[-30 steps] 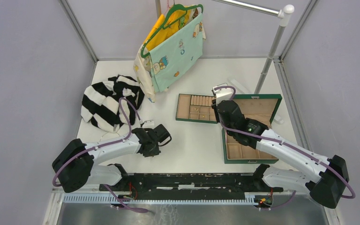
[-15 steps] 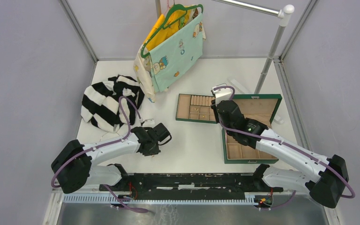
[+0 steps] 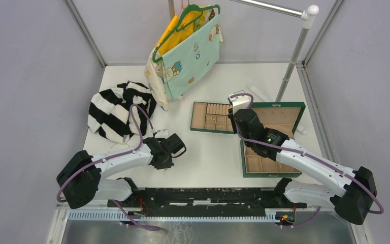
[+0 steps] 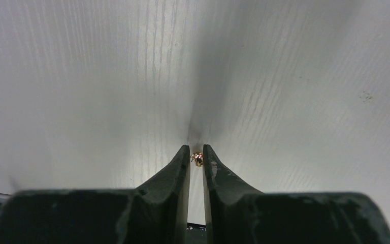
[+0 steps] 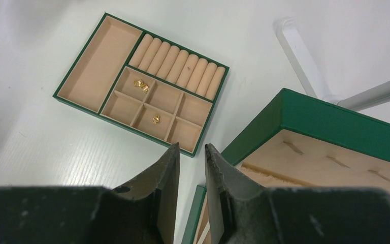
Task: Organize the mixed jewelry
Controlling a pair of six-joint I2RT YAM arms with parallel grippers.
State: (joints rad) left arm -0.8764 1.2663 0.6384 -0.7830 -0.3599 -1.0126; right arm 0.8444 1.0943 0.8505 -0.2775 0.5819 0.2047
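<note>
My left gripper (image 4: 196, 151) is closing on a tiny gold-coloured jewelry piece (image 4: 197, 158) between its fingertips, low over the white table; in the top view it (image 3: 175, 147) is left of centre. My right gripper (image 5: 191, 147) is part open and empty, hovering between the tan divided tray (image 5: 99, 61) and the open green box (image 5: 335, 119). Three gold pieces (image 5: 141, 85) (image 5: 156, 119) lie in two small compartments of the tray. In the top view the tray (image 3: 199, 116) sits left of the green box (image 3: 282, 118). No chain shows.
A black-and-white striped cloth (image 3: 119, 109) lies at the back left. A pale bag on a green hanger (image 3: 188, 46) hangs from a metal rack (image 3: 292, 56) at the back. The rack's white foot (image 5: 299, 56) lies beyond the box.
</note>
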